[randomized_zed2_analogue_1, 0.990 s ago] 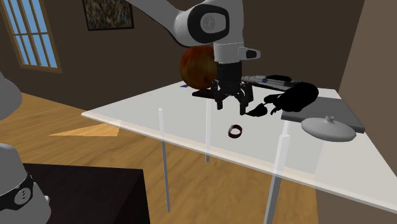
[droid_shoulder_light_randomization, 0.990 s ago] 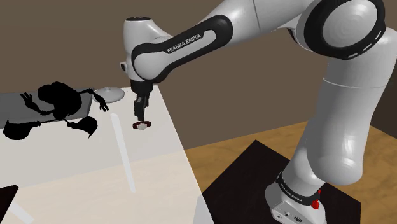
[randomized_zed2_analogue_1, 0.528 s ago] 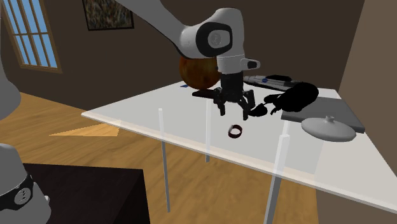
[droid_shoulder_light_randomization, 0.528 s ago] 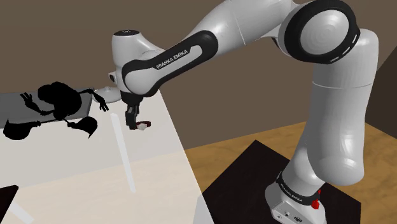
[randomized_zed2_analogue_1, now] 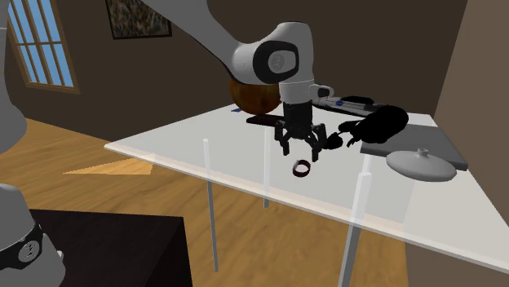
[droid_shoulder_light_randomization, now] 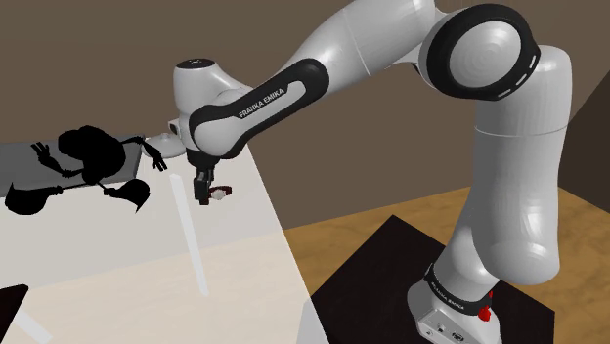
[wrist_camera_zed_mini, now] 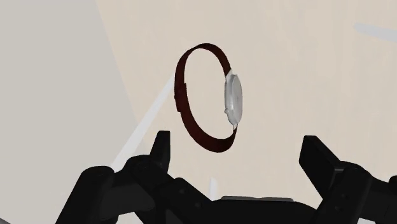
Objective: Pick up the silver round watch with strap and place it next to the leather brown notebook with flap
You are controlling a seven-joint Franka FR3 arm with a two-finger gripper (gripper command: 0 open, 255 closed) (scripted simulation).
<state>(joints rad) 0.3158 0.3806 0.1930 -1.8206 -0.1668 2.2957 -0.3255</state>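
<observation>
Right now your gripper (randomized_zed2_analogue_1: 299, 152) hangs wide open just above the watch (randomized_zed2_analogue_1: 302, 169), holding nothing. You see the watch lying on the clear counter (randomized_zed2_analogue_1: 171, 140), its dark red strap looped, its silver face sideways, ahead of the spread fingers (wrist_camera_zed_mini: 162, 149) and untouched.

brown walls (randomized_zed2_analogue_1: 204, 49), wood floor (randomized_zed2_analogue_1: 98, 155), glass table (randomized_zed2_analogue_1: 204, 151), window (randomized_zed2_analogue_1: 37, 41), framed picture (randomized_zed2_analogue_1: 139, 16).

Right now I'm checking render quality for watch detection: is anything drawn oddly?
Shoulder view: a figure is flat black, unshaded. Second exterior view: the tabletop is see-through, legs showing beneath. Wrist view: the watch looks crisp, no glare.
</observation>
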